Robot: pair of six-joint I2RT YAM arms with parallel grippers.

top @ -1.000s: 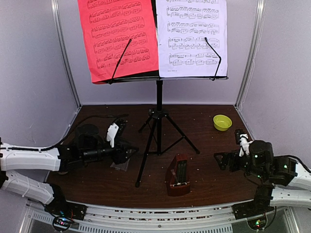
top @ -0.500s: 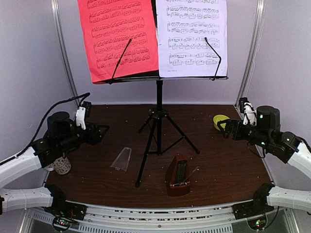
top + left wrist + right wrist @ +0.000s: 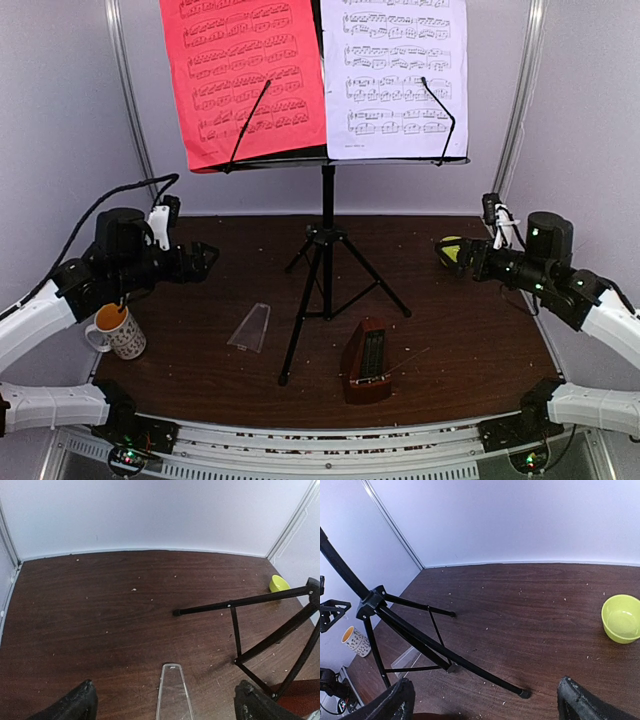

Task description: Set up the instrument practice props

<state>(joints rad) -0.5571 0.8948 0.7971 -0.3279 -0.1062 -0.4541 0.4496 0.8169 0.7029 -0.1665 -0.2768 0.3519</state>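
The black music stand (image 3: 327, 230) stands on tripod legs at mid table. It holds a red sheet (image 3: 240, 75) on the left and a white sheet (image 3: 395, 75) on the right. The brown pyramid metronome (image 3: 367, 362) sits in front of it, its face uncovered and its pendulum leaning right. Its clear cover (image 3: 250, 328) lies flat to the left, and also shows in the left wrist view (image 3: 173, 692). My left gripper (image 3: 200, 258) hovers open and empty above the left side (image 3: 166, 707). My right gripper (image 3: 452, 256) hovers open and empty at the right (image 3: 487, 702).
A patterned white mug (image 3: 118, 332) stands at the near left, under my left arm. A yellow-green bowl (image 3: 621, 618) sits at the back right, partly hidden behind my right gripper in the top view. The tripod legs (image 3: 240, 602) spread across the middle. Walls close in on three sides.
Both arms rose from low over the table, the left pulling back toward its side and the right moving toward the back. The left gripper left the clear cover lying on the table. The metronome's pendulum now leans right.
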